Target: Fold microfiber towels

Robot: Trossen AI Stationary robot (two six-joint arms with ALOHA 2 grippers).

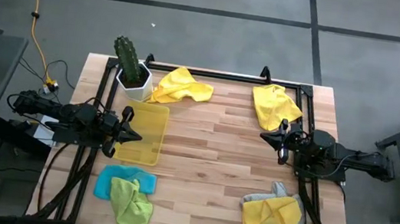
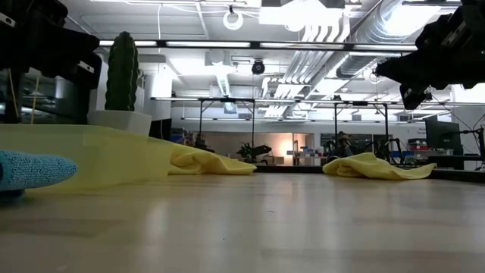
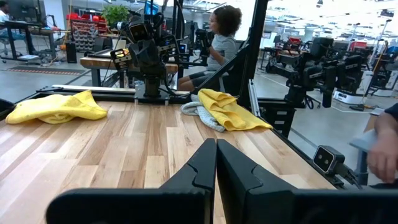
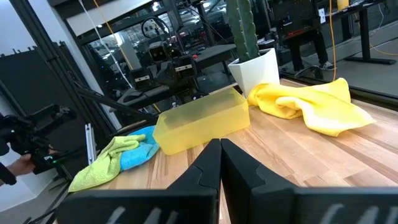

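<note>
Both grippers — left gripper (image 1: 137, 135) by the yellow tray (image 1: 144, 133), right gripper (image 1: 264, 137) opposite — pinched closed, empty; crumpled microfiber towels (image 1: 181, 85) ring the tabletop (image 1: 210, 156) edges.

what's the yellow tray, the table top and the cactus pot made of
Yellow tray: looks like translucent plastic with a frosted finish, since light passes dimly through its walls. Table top: pale wood planks, joints and grain visible, with a slight sheen. Cactus pot: smooth white faceted shell, possibly ceramic or plastic; the look leaves it open.

A robotics lab: exposed ceiling ducts (image 2: 379, 30), other robot rigs (image 3: 146, 56) on workbenches, a seated person (image 3: 221, 40).
</note>
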